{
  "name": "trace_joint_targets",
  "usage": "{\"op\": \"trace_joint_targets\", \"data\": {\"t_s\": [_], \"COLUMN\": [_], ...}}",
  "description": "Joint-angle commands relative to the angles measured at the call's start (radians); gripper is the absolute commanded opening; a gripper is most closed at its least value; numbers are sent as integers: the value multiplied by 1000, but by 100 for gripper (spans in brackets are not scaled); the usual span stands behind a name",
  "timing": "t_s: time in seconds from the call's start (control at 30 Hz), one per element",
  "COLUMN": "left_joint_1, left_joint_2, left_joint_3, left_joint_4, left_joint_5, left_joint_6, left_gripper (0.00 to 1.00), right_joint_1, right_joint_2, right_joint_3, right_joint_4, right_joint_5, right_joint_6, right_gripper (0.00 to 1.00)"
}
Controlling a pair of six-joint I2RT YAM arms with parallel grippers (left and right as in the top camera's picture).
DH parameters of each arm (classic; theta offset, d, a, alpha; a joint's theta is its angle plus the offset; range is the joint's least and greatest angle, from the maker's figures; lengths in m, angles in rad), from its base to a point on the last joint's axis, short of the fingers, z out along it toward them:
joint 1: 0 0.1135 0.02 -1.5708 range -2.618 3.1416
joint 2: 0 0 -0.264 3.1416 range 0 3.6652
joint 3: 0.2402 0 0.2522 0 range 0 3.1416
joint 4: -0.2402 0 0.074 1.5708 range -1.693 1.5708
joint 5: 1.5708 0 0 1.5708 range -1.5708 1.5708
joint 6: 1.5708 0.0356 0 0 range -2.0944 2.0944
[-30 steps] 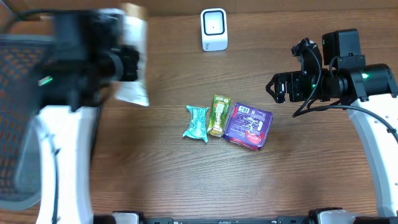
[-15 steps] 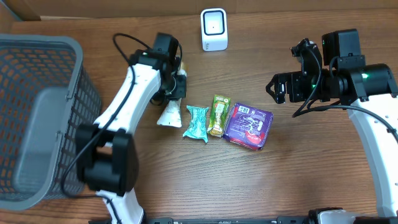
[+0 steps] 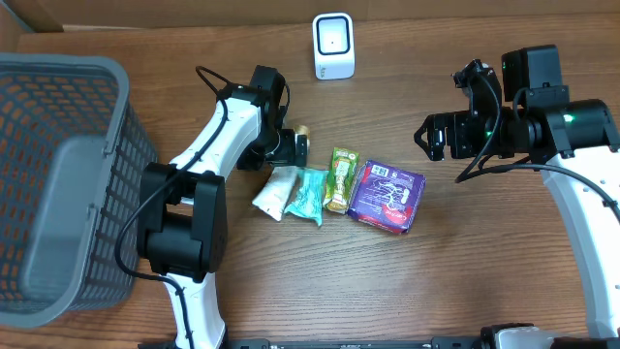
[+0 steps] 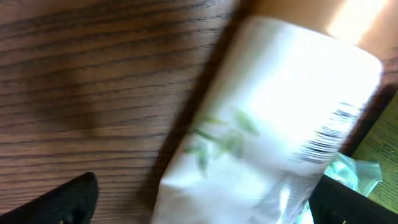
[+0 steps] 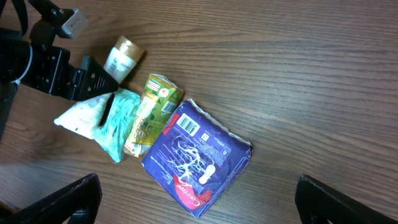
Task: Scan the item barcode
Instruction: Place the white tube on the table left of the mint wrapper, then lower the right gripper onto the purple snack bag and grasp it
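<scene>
Left hand [image 3: 295, 150] spread wide by four packets [image 3: 308, 191], one scanner [image 3: 333, 46].

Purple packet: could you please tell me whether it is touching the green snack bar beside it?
Touching. The right wrist view shows the purple packet lying against the green snack bar along one edge, with no gap visible between them.

The wooden counter [image 3: 484, 281] before me carries a grey mesh basket [image 3: 68, 64] at its left edge and a small white scanner [image 3: 333, 46] standing near its far edge. Around the middle of the counter four items lie flat in a row, each touching the next. From the left they are a white tube [image 3: 274, 191] with a gold cap, a teal packet [image 3: 308, 193], a green packet [image 3: 341, 178] and a purple packet [image 3: 387, 196], barcode up.
</scene>
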Motion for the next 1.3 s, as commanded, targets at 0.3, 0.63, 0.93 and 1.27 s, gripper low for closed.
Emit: {"op": "trace_joint_targets", "data": {"t_s": [0.3, 0.63, 0.93, 1.27], "left_joint_1": [52, 66, 79, 116], "left_joint_2": [-88, -314, -547, -612], "left_joint_3": [279, 537, 537, 537], "left_joint_4": [-188, -277, -351, -443], "left_joint_5": [7, 20, 22, -46], "left_joint_6": [25, 57, 77, 77], "left_gripper": [99, 99, 100, 100], "right_joint_1": [6, 6, 0, -69], "right_joint_2": [0, 37, 140, 141], "right_joint_3": [0, -2, -134, -384], "right_joint_4": [-2, -17, -2, 170], "right_joint_5": [-6, -6, -84, -187], "right_joint_6": [2, 188, 270, 280], "right_gripper": [100, 100, 93, 92]}}
